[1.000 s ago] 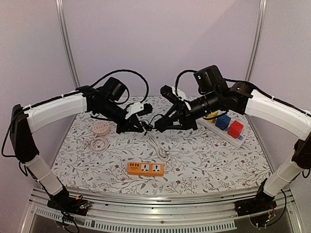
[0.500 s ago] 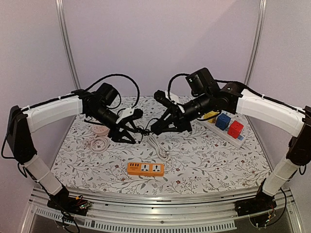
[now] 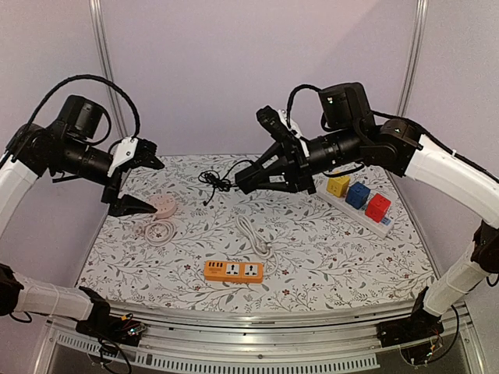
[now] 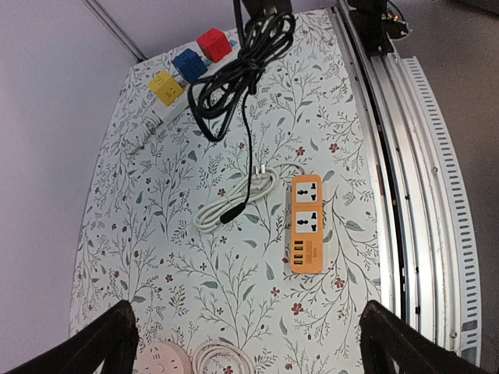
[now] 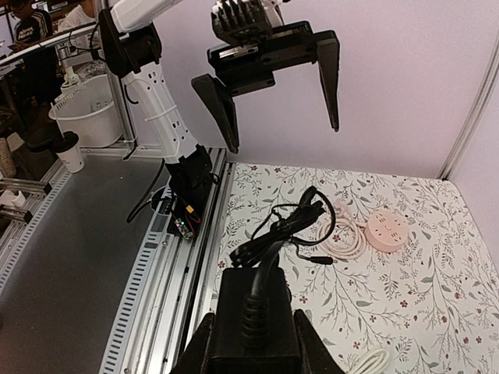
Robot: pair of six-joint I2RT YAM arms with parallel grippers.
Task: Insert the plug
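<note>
One plug (image 5: 253,319) — long axis leftward

The surface (image 3: 335,257) wears a pale cloth printed with leafy sprigs and small red flowers. Near its front edge lies an orange power strip (image 3: 233,271), flat, sockets up. Just behind it rests a loosely coiled white cable (image 3: 253,234). To the left sits a pink round socket block (image 3: 162,206), with its white cord (image 3: 158,232) coiled beside it. On the right, a white power strip (image 3: 360,212) runs diagonally, carrying a yellow cube (image 3: 337,186), a blue cube (image 3: 358,195) and a red cube (image 3: 377,206).
</note>
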